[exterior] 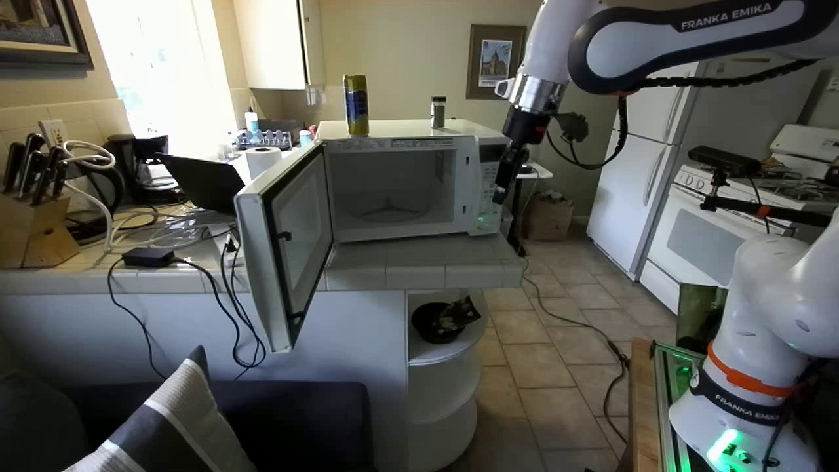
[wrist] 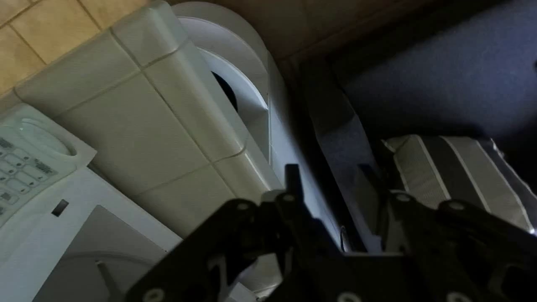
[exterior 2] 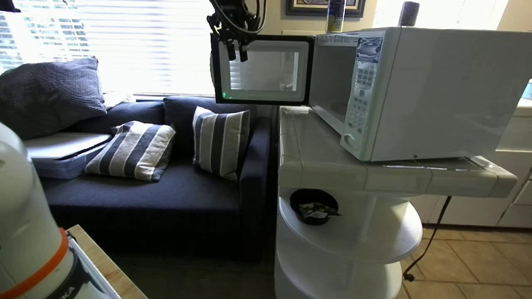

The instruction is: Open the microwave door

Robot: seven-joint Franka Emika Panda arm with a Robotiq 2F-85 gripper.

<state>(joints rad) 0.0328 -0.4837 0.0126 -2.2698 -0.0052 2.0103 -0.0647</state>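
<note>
The white microwave (exterior: 464,187) stands on the tiled counter, also in an exterior view (exterior 2: 440,91) and partly in the wrist view (wrist: 63,235). Its door (exterior: 298,223) is swung wide open, showing the cavity and turntable. In an exterior view the door (exterior 2: 266,68) stands out from the microwave's front, its dark-edged inner face visible. My gripper (exterior: 501,193) points down in front of the microwave; in an exterior view the gripper (exterior 2: 237,57) overlaps the door's window. In the wrist view the gripper (wrist: 329,167) has its fingers apart with nothing between them.
A tall can (exterior: 356,105) and a small jar (exterior: 438,111) stand on the microwave. The tiled counter (exterior: 419,265) holds a laptop (exterior: 203,182), cables and a knife block (exterior: 36,226). A dark bowl (exterior 2: 314,206) sits on the shelf below. A sofa (exterior 2: 178,199) with pillows is nearby.
</note>
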